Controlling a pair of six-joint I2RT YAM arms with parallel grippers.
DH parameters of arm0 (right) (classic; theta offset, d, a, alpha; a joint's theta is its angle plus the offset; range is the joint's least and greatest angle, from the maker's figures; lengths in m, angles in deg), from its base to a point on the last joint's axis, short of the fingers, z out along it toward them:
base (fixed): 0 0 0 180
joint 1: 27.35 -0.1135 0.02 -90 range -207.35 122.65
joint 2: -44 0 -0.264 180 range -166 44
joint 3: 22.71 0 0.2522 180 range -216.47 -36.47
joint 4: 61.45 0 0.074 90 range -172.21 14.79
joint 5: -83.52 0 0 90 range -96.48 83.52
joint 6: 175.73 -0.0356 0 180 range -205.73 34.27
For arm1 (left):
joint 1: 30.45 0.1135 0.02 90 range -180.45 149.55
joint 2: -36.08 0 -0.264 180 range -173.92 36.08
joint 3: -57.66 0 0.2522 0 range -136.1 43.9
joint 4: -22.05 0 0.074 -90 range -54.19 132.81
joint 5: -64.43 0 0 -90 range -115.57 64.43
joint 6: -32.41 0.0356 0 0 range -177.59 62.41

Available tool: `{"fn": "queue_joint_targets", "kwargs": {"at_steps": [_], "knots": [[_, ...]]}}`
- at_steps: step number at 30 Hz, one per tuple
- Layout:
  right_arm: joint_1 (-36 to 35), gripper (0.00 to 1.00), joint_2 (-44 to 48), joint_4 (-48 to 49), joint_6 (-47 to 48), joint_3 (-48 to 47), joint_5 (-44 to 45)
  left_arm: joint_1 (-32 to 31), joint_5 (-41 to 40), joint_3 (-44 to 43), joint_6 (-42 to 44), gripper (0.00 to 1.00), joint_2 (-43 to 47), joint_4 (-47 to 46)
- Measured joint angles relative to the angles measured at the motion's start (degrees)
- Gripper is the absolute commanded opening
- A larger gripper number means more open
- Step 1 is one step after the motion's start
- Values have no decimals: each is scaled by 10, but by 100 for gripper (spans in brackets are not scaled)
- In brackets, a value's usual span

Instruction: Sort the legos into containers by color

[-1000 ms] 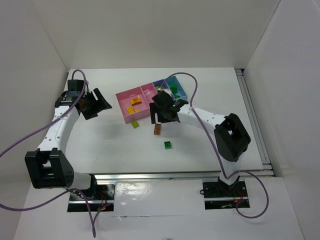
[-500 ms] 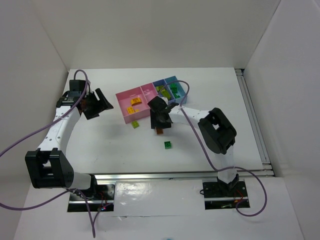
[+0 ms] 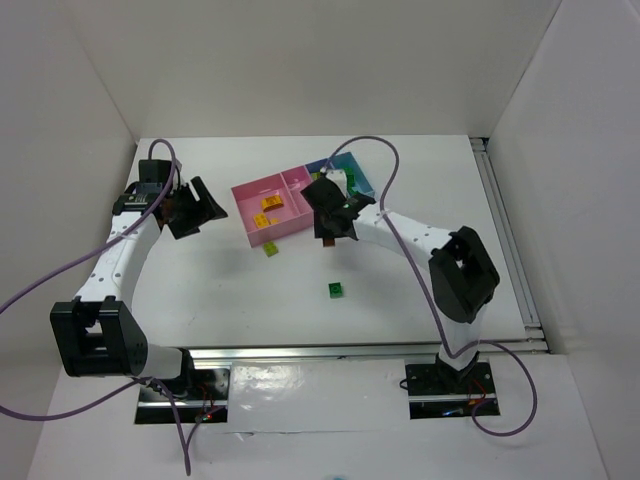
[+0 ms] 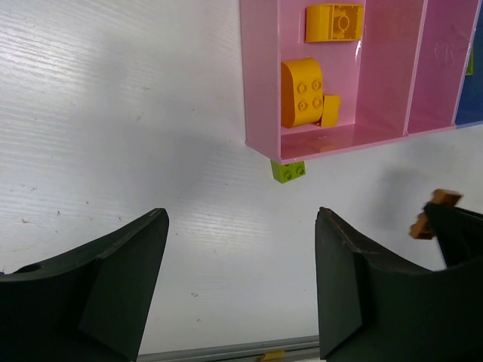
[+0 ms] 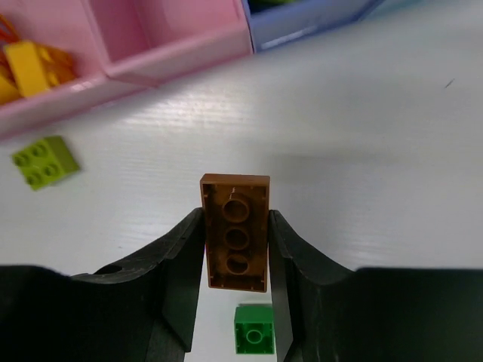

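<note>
Brown rectangular plastic lego brick (image 5: 235, 243) | clenched in right gripper (image 5: 235, 260), held above white table (image 5: 377, 151) just beside joined plastic containers (image 3: 272, 238) | next: carry over narrow empty pink plastic bin (image 5: 181, 54), centre, lower within walls, then release | left gripper (image 4: 241, 279) gaping, idle

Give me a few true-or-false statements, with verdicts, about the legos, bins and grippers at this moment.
1. The right gripper is shut on a brown lego. True.
2. The left gripper holds a lime green lego. False: it is open and empty; the lime green lego lies on the table by the end pink bin.
3. Orange-yellow legos lie in the end pink bin. True.
4. No lego lies loose on the table. False: the lime green lego and a dark green lego both do.
</note>
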Motion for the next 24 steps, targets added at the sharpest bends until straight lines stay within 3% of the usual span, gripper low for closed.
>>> {"fn": "queue_joint_targets", "kwargs": {"at_steps": [5,10,13,16,17,20,22,24], "knots": [[3,23,10,-2,43,-101,31,0,7,0,0,81,0,0],[17,25,-106,-2,87,-299,39,0,10,0,2,81,-1,0],[31,26,-170,0,103,-365,40,0,11,0,3,81,-2,1],[47,60,-223,-3,111,-397,33,0,11,0,5,81,-7,1],[51,66,-239,-7,112,-408,29,0,11,0,5,81,-9,1],[61,67,-275,-23,121,-437,22,0,11,0,10,81,-11,3],[64,58,-272,-25,125,-429,19,0,10,0,14,81,-13,3],[64,57,-243,-17,128,-388,21,0,10,0,15,81,-16,3]]}}
